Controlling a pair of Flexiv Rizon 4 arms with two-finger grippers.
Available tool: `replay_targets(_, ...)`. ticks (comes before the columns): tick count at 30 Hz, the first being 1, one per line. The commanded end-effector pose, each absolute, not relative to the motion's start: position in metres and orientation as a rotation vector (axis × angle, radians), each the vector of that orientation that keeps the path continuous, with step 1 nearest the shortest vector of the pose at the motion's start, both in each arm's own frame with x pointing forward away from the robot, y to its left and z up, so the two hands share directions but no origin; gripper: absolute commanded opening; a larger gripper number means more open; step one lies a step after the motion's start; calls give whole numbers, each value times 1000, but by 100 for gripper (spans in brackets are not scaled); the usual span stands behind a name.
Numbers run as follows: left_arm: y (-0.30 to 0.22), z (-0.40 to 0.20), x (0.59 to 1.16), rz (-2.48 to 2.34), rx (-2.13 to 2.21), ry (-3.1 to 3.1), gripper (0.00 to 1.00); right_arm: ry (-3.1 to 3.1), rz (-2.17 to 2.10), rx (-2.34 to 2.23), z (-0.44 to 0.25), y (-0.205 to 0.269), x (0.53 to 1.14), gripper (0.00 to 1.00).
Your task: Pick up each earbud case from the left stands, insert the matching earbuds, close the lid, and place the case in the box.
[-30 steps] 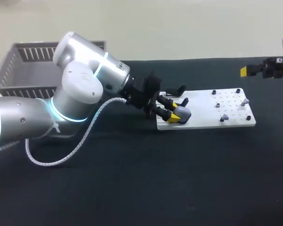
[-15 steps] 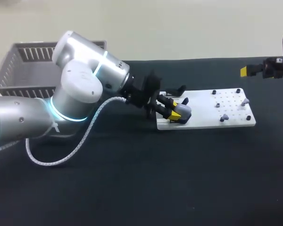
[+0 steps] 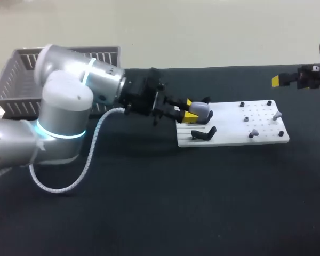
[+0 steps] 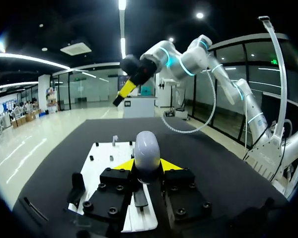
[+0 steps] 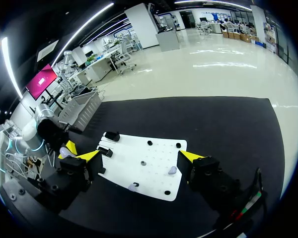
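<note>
Pinching one earbud case, left pincer by two stands; right pincer spread, two earbuds on board.

Surface: black, matte, spanning the scene from left to right.
Item 1: white perforated board, lying flat, right of centre toward the far side, long edge running left to right.
Item 2: grey slatted basket, open-topped, at the far left corner, well apart from the board.

My left fingers pinch the earbud case; my right fingers hang spread wide.
</note>
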State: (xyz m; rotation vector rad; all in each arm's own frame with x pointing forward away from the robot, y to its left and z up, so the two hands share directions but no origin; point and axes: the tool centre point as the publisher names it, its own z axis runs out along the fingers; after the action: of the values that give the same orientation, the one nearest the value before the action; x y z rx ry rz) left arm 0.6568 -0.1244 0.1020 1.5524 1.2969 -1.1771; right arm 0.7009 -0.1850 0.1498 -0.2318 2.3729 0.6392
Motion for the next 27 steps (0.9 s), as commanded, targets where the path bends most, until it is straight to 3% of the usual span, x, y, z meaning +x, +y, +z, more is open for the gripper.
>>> replay_targets(1, -114, 114, 644, -1141, 1465, 1264, 0, 2373, 638, -232, 150, -185, 700, 100)
replay_targets(27, -117, 126, 638, -1175, 1464, 1183, 0, 2373, 638, -232, 150, -185, 700, 100)
